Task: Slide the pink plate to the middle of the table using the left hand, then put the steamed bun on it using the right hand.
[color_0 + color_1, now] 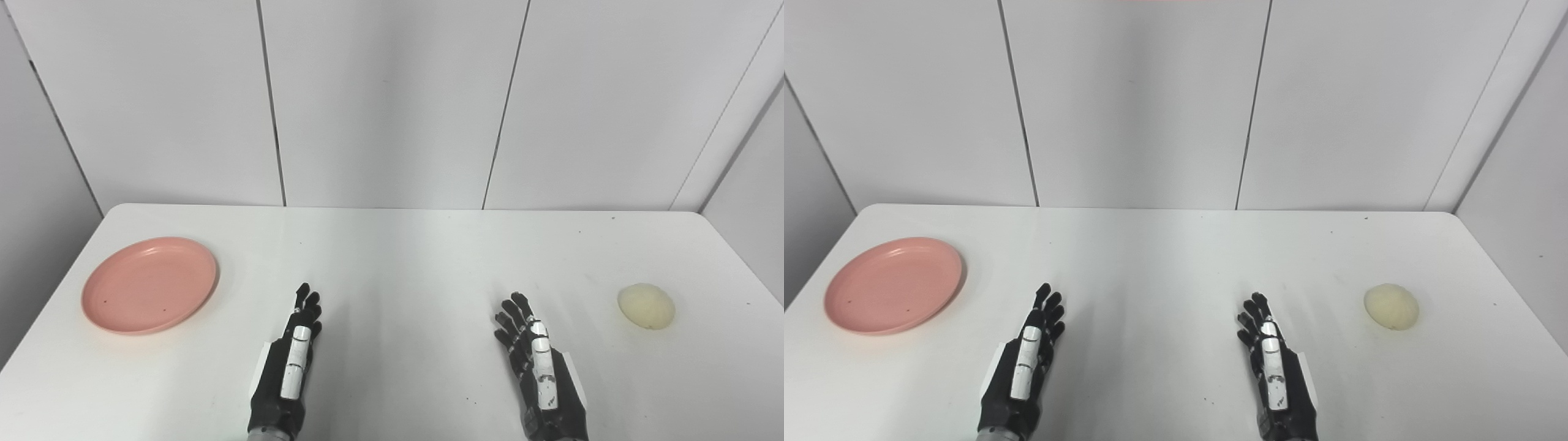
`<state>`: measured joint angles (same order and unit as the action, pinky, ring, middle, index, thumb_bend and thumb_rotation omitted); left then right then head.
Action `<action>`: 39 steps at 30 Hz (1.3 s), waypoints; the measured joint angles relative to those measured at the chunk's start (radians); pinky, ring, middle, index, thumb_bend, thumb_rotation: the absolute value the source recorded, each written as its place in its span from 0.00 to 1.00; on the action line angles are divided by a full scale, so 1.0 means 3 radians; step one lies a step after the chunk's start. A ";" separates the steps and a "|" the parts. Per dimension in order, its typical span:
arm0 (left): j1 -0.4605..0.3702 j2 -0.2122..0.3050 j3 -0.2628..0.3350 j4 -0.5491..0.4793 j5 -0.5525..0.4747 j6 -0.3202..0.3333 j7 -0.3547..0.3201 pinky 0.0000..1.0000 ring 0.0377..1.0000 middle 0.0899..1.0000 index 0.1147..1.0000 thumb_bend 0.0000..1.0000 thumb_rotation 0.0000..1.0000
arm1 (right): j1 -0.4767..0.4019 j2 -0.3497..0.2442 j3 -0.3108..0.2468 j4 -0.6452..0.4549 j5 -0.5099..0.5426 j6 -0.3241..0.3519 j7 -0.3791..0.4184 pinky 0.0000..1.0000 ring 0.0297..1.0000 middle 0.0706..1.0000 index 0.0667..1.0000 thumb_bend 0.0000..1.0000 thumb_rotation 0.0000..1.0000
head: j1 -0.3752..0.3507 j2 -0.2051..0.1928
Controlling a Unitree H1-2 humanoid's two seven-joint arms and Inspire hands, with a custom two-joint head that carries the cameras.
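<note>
Pink plate (149, 285) far left, steamed bun (646, 306) right; hands seemingly empty

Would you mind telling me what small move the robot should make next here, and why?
Probably the left hand should reach left toward the pink plate. The plate sits near the table's left edge, not the middle, and both hands are open and hold nothing. The steamed bun lies apart at the far right, beyond the right hand, so it can wait.

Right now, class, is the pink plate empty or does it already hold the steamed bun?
Empty. The pink plate shows only its bare pink inside, while the steamed bun lies on the table far off to the right.
</note>
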<state>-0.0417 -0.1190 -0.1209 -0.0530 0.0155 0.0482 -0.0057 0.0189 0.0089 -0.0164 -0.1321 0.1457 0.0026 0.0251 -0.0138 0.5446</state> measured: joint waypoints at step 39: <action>0.0024 -0.0036 0.0019 0.0048 0.0042 -0.0124 0.0062 1.00 1.00 1.00 1.00 0.71 0.99 | -0.0007 -0.0023 -0.0010 0.0031 -0.0006 -0.0063 0.0004 0.95 0.92 0.92 0.94 0.74 0.99 | 0.0169 -0.0056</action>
<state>-0.0346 -0.1297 -0.1153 -0.0388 0.0281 0.0110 0.0129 0.0170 0.0019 -0.0193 -0.1229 0.1438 -0.0162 0.0264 0.0368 0.5277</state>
